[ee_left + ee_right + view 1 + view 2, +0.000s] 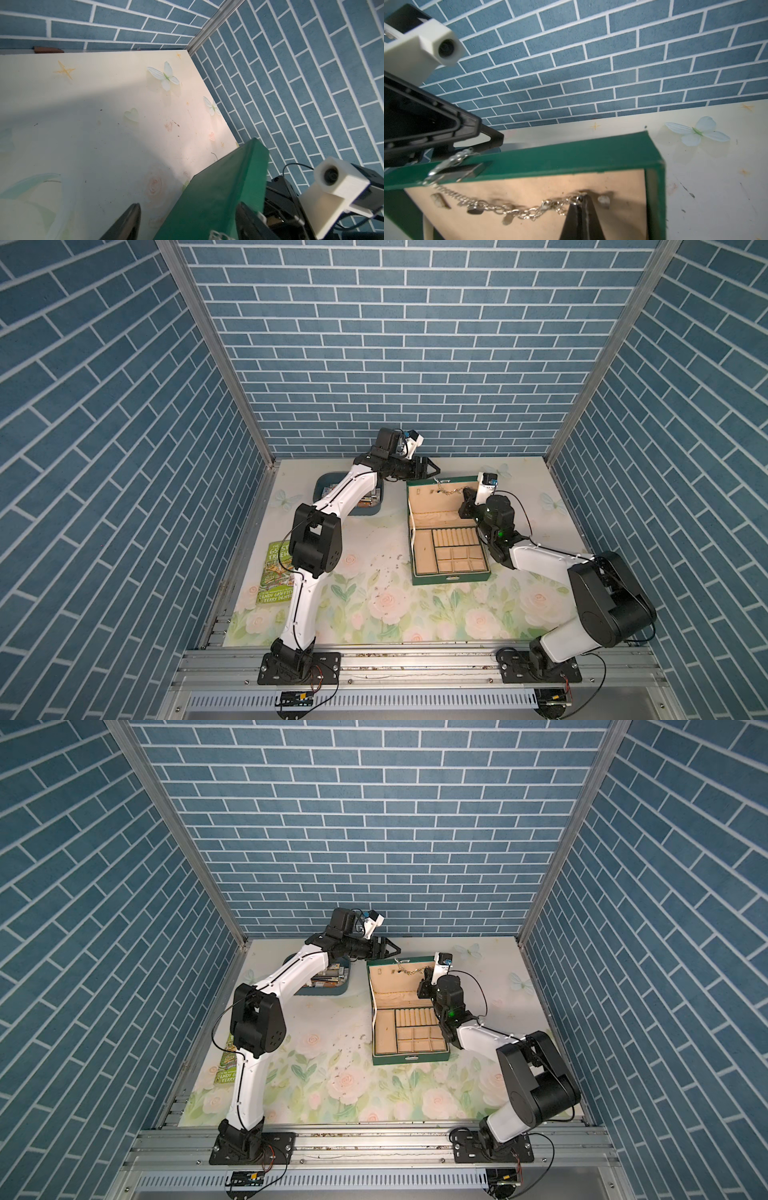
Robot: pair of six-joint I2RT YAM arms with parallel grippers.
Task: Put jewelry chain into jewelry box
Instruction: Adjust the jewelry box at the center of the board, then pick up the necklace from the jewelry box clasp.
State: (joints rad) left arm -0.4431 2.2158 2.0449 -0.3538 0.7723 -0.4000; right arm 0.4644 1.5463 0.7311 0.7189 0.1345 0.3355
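Observation:
The dark green jewelry box (451, 576) stands open at the table's right middle, lid (571, 158) upright. The pale jewelry chain (512, 209) hangs in a shallow curve across the beige inside of the lid. Its clasp end (452, 160) lies over the lid's top rim. My right gripper (580, 197) is shut on the chain's other end, close against the lid lining. My left gripper (189, 222) is open, its fingers (128, 220) on either side of the lid's top edge near the clasp. Both top views show the chain (451, 489) (411, 969) between the two grippers.
A blue-teal tub (349, 497) of mixed small items sits left of the box, partly under the left arm. A green book (278, 576) lies at the left edge. Tiny dark specks (386, 572) dot the floral mat. The back wall is close behind the lid.

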